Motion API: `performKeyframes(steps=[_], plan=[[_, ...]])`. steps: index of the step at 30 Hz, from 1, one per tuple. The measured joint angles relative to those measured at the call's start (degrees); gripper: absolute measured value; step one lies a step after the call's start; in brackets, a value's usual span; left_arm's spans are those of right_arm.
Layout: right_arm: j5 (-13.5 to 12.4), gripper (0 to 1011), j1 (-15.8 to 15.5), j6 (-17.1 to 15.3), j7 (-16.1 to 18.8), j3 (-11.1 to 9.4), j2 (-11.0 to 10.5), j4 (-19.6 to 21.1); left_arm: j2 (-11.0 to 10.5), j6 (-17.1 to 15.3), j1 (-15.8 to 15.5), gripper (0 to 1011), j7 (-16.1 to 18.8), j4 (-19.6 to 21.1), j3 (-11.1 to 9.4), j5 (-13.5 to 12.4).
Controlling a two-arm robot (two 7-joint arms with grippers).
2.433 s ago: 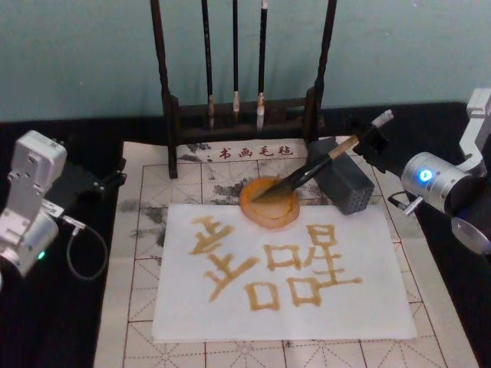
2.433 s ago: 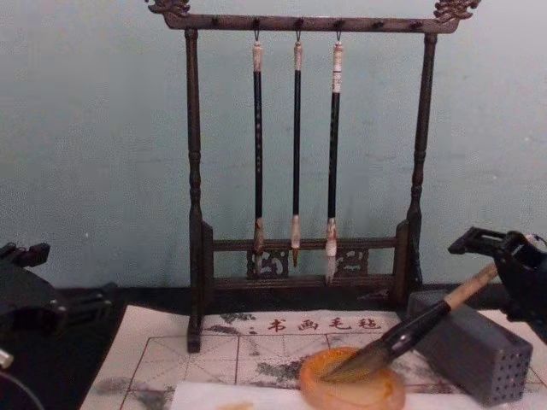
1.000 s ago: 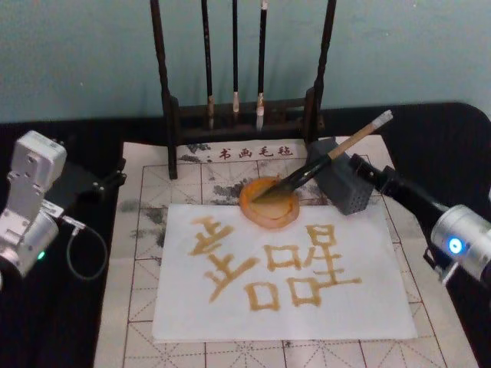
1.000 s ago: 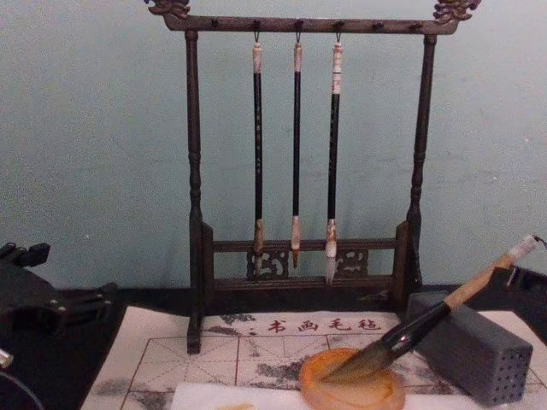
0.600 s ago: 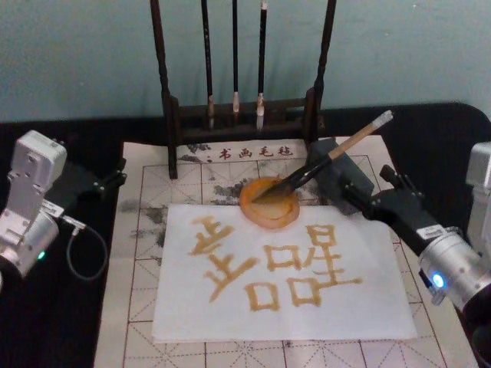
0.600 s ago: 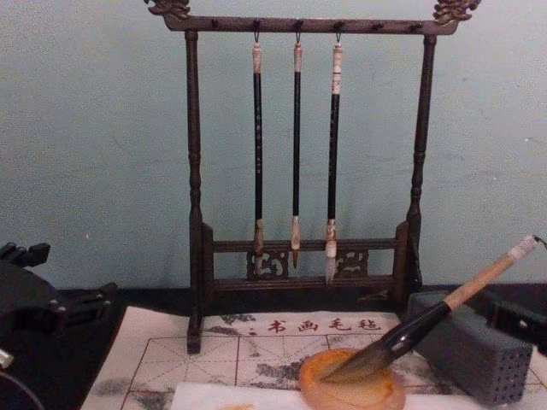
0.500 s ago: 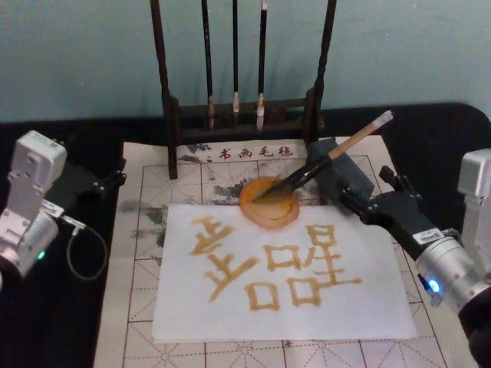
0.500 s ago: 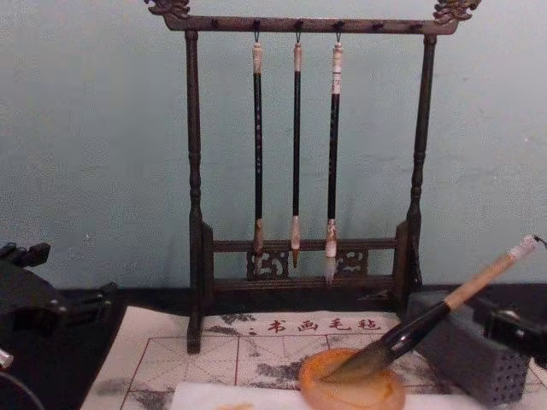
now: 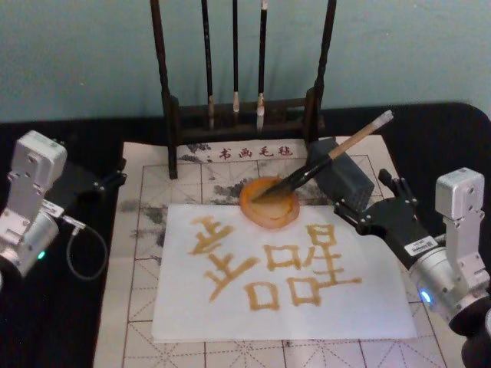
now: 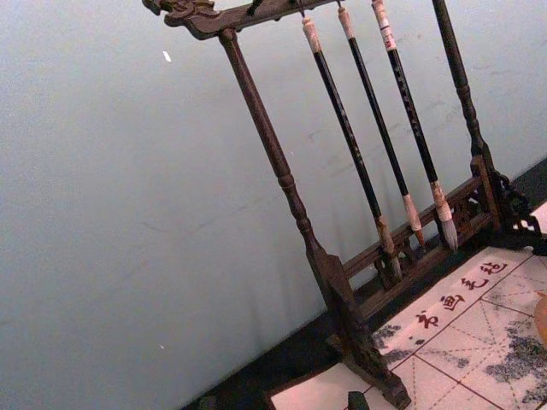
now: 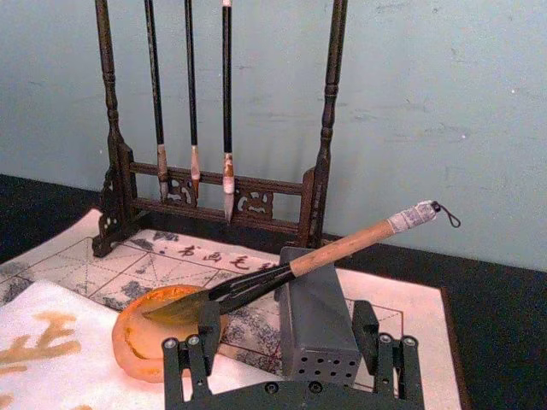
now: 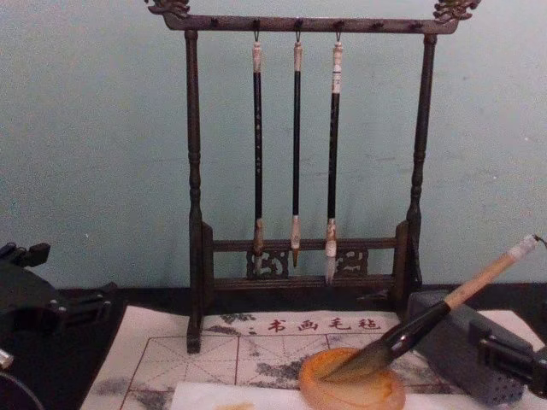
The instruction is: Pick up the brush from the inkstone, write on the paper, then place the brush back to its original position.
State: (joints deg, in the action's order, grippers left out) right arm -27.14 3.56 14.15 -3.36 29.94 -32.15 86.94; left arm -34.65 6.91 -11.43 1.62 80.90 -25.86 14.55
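- R gripper (image 9: 360, 198): jaws wide apart, holding nothing. It sits low over the near R part of the mat (image 9: 138, 268), just off the paper's R edge.
- Brush (image 9: 322, 162): ahead of the gripper and clear of both fingers. The tuft lies in the inkstone (image 9: 253, 215), ahead and to the gripper's L. The shaft slopes up and away over the grey block (image 9: 345, 176), and the pale cap end is free in the air.
- Grey block: directly ahead of the open jaws, very near the fingertips. I cannot tell from these views whether there is contact.
- Paper (image 9: 368, 307): to the gripper's L, carrying amber characters, so the writing looks complete.
- Assessment: the brush appears returned, so the step in hand is prob. clearing the arm away.
- Rec.: keep the jaws spread and back straight off along the approach line, towards the robot. Do not sweep L over the wet strokes, and do not lift early under the overhanging shaft.
- Risk: nudging the block would likely shift the shaft's prop and roll the tuft out of the dish. The brush looks lightly balanced.
- L gripper (image 9: 107, 182): parked well off to the L, beside the mat edge; no action req.
- Brush rack (image 9: 173, 115): beyond the inkstone, well out of the path.
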Motion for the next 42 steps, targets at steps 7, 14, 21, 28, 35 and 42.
performKeyframes(steps=[7,14,21,28,35,42], plan=[[-0.6,1002,0.0,-0.2,0.1,-0.1,-0.1,0.2,0.0,0.0,0.0,1001,0.0,0.0,0.0,0.0],[-0.9,1002,0.0,-0.4,0.3,-0.2,-0.1,0.3,0.0,0.0,0.0,1001,0.0,0.0,0.0,0.0],[-1.1,1002,-0.1,-0.4,0.3,-0.2,-0.1,0.3,0.0,0.0,0.0,1001,0.0,0.0,0.0,0.0],[-1.2,1002,-0.1,-0.5,0.4,-0.2,-0.2,0.4,0.0,0.0,0.0,1001,0.0,0.0,0.0,0.0],[-1.3,1003,-0.1,-0.5,0.4,-0.3,-0.2,0.4,0.0,0.0,0.0,1001,0.0,0.0,0.0,0.0],[-1.3,1002,-0.1,-0.6,0.4,-0.3,-0.2,0.4,0.0,0.0,0.0,1001,0.0,0.0,0.0,0.0]])
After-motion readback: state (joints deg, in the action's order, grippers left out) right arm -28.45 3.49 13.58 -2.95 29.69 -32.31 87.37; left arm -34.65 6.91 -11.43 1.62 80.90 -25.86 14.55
